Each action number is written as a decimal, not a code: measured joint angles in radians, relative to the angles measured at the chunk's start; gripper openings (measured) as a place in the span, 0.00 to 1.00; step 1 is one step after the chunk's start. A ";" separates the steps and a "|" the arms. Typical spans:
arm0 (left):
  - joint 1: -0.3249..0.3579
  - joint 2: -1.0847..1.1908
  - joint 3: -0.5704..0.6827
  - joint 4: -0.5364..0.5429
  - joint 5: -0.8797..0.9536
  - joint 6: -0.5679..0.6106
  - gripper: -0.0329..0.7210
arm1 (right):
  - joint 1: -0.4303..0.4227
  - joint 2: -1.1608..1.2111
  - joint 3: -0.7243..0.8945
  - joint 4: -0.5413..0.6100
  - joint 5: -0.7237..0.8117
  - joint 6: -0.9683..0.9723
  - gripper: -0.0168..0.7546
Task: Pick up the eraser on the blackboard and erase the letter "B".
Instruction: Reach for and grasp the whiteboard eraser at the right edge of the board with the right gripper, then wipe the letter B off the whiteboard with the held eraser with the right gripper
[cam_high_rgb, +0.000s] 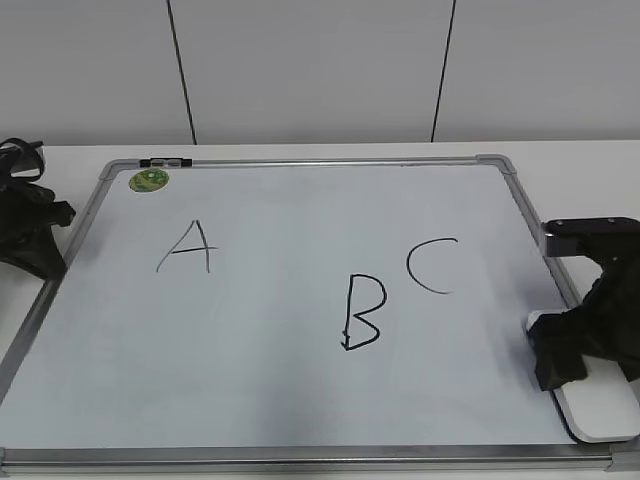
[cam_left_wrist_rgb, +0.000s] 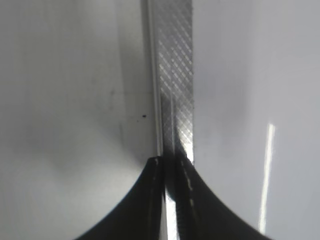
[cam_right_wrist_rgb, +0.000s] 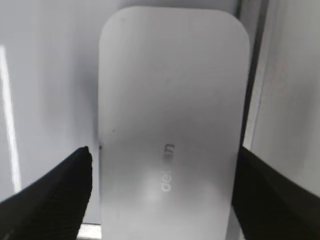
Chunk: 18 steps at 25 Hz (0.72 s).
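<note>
At the board's near right corner lies the eraser (cam_high_rgb: 608, 405), a flat white rounded slab resting flat, its long axis running along the right frame rail, from the near edge back toward the far one. In the right wrist view the eraser (cam_right_wrist_rgb: 172, 125) fills the middle of the picture, and faint grey lettering on its top is too blurred to read for sure. The right gripper (cam_high_rgb: 580, 345) hangs over the eraser's middle with its jaws spread wide, one black finger (cam_right_wrist_rgb: 57, 197) to each side of the slab, neither clearly touching it. The eraser's right side sits close along the frame.

The blackboard (cam_high_rgb: 300, 400), in fact a white dry-erase surface in a silver-grey frame, carries three black marker letters: "A" (cam_high_rgb: 187, 247) at the left, the letter "B" (cam_high_rgb: 362, 312) near the middle and nearer the camera, and "C" (cam_high_rgb: 433, 266) just right of it and a little farther back. Bare white board lies between the "B" and the eraser. A small round green sticker (cam_high_rgb: 149, 180) sits in the far left corner.

The left gripper (cam_left_wrist_rgb: 172, 165) has its jaws together, resting over the cross-hatched left frame rail (cam_left_wrist_rgb: 175, 75); nothing is seen between them.
</note>
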 joint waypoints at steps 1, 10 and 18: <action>0.000 0.000 0.000 0.000 0.000 0.000 0.09 | 0.000 0.008 -0.001 0.000 -0.005 0.000 0.83; 0.000 0.000 0.000 0.002 0.000 -0.002 0.09 | 0.000 0.020 -0.044 -0.002 0.034 0.007 0.73; 0.000 0.000 0.000 0.002 0.000 -0.002 0.09 | 0.004 -0.010 -0.153 -0.013 0.124 0.007 0.73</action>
